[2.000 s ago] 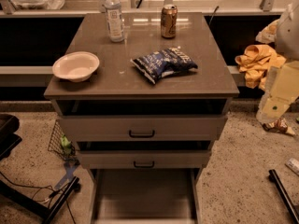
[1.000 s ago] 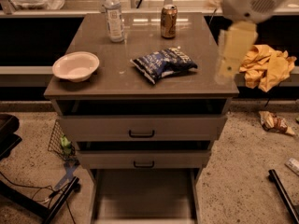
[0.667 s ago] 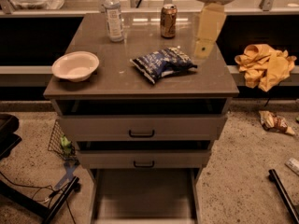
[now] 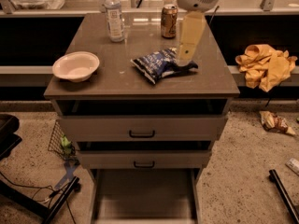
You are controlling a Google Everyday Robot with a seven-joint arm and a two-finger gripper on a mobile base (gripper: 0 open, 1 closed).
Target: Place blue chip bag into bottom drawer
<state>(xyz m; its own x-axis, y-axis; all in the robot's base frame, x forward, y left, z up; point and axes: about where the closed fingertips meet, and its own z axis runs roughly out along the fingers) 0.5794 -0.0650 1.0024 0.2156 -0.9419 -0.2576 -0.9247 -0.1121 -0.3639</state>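
Our gripper (image 4: 185, 57) hangs over the right end of the blue chip bag (image 4: 156, 63); it is spread. The bag looks light, puffy and slippery, so we should pinch its middle softly.

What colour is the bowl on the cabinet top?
The bowl is plain cream-white, shown in the camera view. The gripper is above the blue chip bag.

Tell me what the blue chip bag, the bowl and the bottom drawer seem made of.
The blue chip bag looks like crinkled, shiny foil or plastic film. The bowl: smooth matte white, plastic or ceramic. The bottom drawer: flat grey floor, perhaps painted metal or laminate. The gripper is above the bag's right end.
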